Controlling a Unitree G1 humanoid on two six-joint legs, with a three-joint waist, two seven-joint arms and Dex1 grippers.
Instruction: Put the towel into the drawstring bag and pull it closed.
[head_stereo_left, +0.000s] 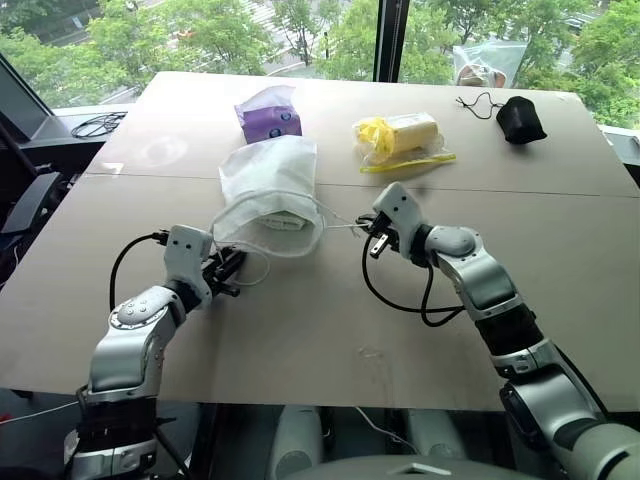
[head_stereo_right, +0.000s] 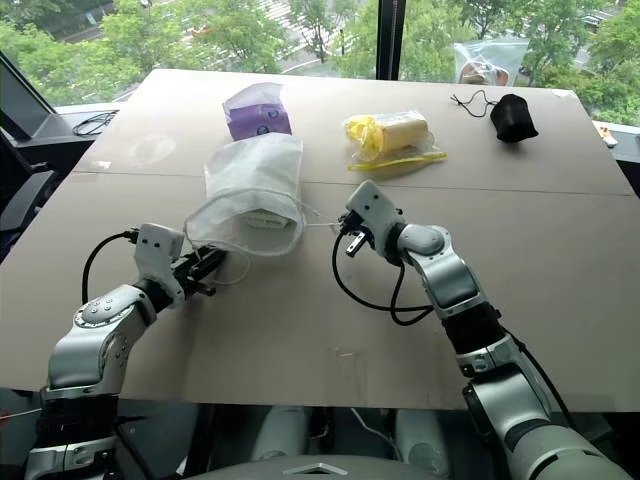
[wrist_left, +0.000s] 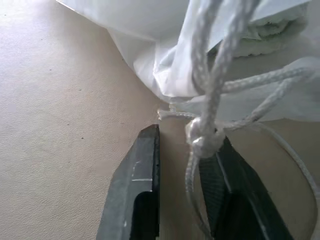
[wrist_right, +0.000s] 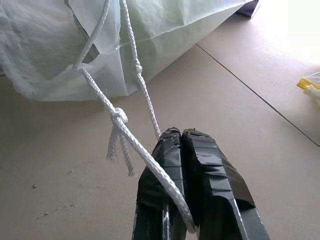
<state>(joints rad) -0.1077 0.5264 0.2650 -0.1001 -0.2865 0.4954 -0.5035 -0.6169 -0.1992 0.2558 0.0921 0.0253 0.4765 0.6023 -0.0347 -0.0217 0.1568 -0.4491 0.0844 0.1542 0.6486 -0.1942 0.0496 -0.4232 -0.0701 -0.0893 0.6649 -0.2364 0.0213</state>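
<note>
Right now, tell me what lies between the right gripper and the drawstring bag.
A white cord runs from the right gripper to the drawstring bag, over bare table, in the right wrist view.

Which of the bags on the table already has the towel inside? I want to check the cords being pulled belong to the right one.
The white drawstring bag, nearest the grippers: the pale green towel shows through its mouth. The clear plastic bag holds yellow contents.

Bright even daylight from the windows ahead; soft shadows, close cords blurred.
</note>
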